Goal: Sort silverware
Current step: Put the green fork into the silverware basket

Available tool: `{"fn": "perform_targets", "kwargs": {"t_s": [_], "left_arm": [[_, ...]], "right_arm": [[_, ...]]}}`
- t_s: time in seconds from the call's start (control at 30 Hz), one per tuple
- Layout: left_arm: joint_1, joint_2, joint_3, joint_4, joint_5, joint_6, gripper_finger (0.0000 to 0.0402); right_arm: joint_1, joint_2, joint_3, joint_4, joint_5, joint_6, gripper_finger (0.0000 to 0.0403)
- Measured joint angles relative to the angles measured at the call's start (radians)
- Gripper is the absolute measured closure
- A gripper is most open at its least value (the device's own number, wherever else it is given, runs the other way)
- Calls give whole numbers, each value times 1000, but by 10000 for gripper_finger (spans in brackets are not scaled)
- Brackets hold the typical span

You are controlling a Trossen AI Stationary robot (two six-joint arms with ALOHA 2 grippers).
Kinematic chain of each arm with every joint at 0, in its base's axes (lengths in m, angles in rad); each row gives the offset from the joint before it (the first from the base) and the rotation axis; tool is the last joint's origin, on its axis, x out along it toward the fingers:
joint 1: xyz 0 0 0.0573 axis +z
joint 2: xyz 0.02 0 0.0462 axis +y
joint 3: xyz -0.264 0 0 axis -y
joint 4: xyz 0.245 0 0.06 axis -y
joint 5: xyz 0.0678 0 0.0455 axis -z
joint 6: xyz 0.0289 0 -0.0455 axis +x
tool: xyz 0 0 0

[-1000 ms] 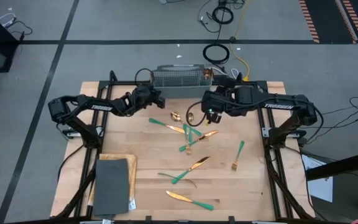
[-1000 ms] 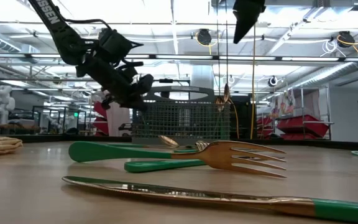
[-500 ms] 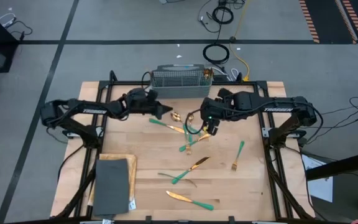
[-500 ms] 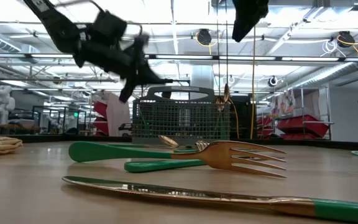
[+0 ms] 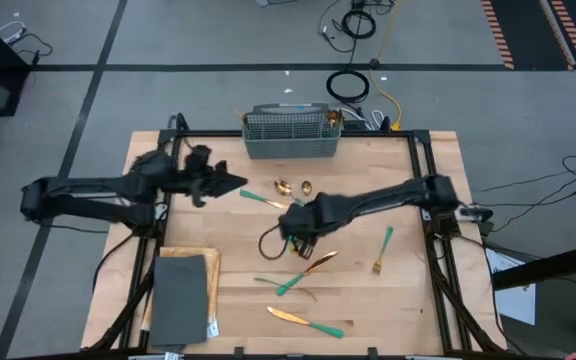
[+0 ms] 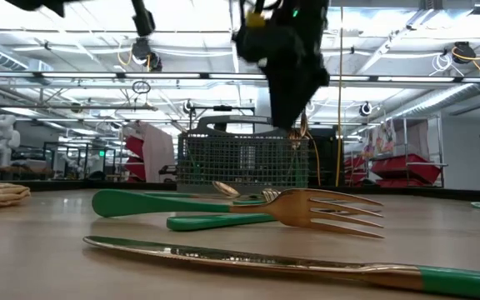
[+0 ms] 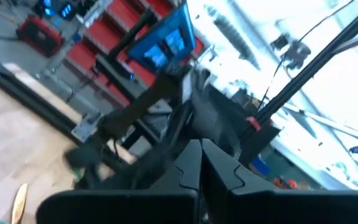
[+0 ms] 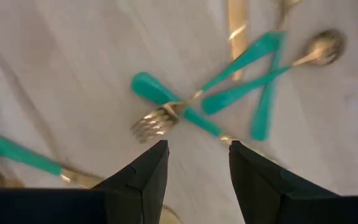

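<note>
Gleaming gold-headed, teal-handled silverware (image 5: pixel 313 265) lies scattered mid-tabletop, right gripper (image 8: pixel 194 165) spread empty over a crossed heap, left gripper (image 5: pixel 236 184) pinched shut, empty, mesh basket (image 5: pixel 290 133) at the far edge.

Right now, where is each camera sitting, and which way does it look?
High view: above, looking straight down on the table, both arms and the basket.
Low view: at tabletop height, looking across a fork to the basket; one arm hangs above.
Left wrist view: on the left arm, facing the room past its shut fingers.
Right wrist view: on the right arm, looking down past open fingers at crossed silverware.
Shared: high and low views both show the basket.
</note>
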Motion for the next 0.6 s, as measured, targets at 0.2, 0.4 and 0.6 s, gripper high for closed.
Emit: {"fn": "perform_targets", "kwargs": {"t_s": [0.2, 0.4, 0.6], "left_arm": [[-11, -122, 0, -96, -24, 14, 395], [-11, -164, 0, -172, -32, 25, 395], [-11, -169, 0, -192, -31, 26, 395]], "right_arm": [[1, 125, 0, 89, -14, 123, 235], [-44, 159, 0, 105, -34, 207, 195], [-79, 159, 0, 87, -24, 210, 180]]}}
